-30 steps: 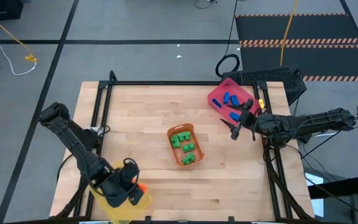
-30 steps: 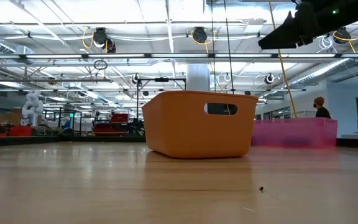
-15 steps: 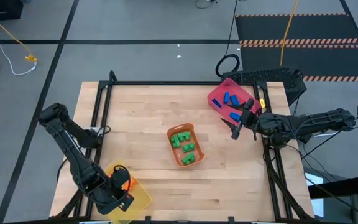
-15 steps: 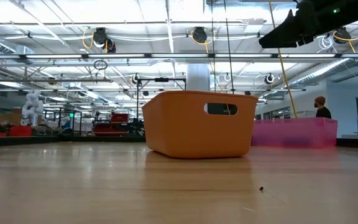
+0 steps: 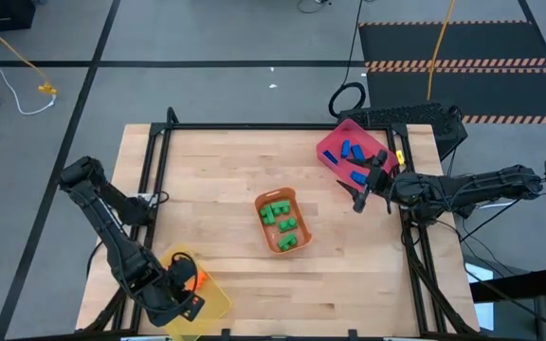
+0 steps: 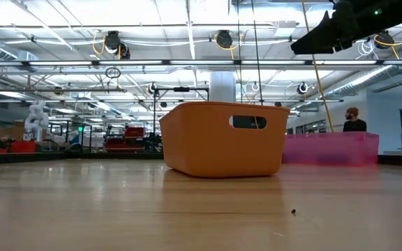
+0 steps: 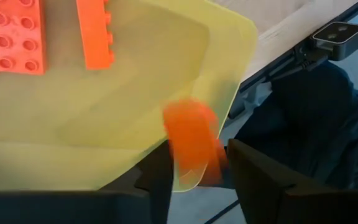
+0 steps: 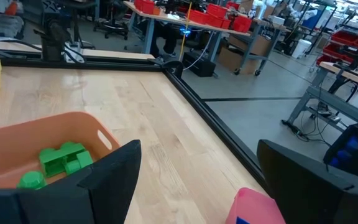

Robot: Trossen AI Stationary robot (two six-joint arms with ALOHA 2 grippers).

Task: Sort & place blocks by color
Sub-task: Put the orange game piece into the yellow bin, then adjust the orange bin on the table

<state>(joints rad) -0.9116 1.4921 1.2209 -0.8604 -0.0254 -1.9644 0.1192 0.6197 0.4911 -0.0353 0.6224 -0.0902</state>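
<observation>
My left gripper [image 5: 180, 301] [image 7: 197, 180] hangs over the near end of the yellow tray [image 5: 211, 301] [image 7: 135, 93], its fingers apart. A blurred orange block [image 7: 191, 146] shows between them. Three more orange blocks [image 7: 95, 31] lie on the tray's floor, one of them on its side. My right gripper [image 5: 358, 194] [image 6: 326, 31] hovers open and empty at the pink tray's [image 5: 328, 147] near-left side. Blue blocks [image 5: 353, 152] lie in the pink tray. Green blocks [image 5: 281, 220] [image 8: 64, 158] lie in the orange tray [image 5: 297, 194] [image 6: 222, 139]. My left gripper has the blurred orange block [image 7: 194, 155] between its two fingers, above the yellow tray's near rim. Whether the fingers [image 7: 157, 180] touch the block, I cannot tell.
The orange tray stands at the table's middle, the pink tray [image 6: 330, 148] at the far right, the yellow tray at the near-left corner by the table edge [image 7: 291, 31]. Bare wood lies between the trays. A person shows in the room behind the table [image 6: 354, 120].
My left gripper has moved down and toward the table's near-left corner, from above the yellow tray's middle to its near end, then stayed there. My right arm has kept still.
</observation>
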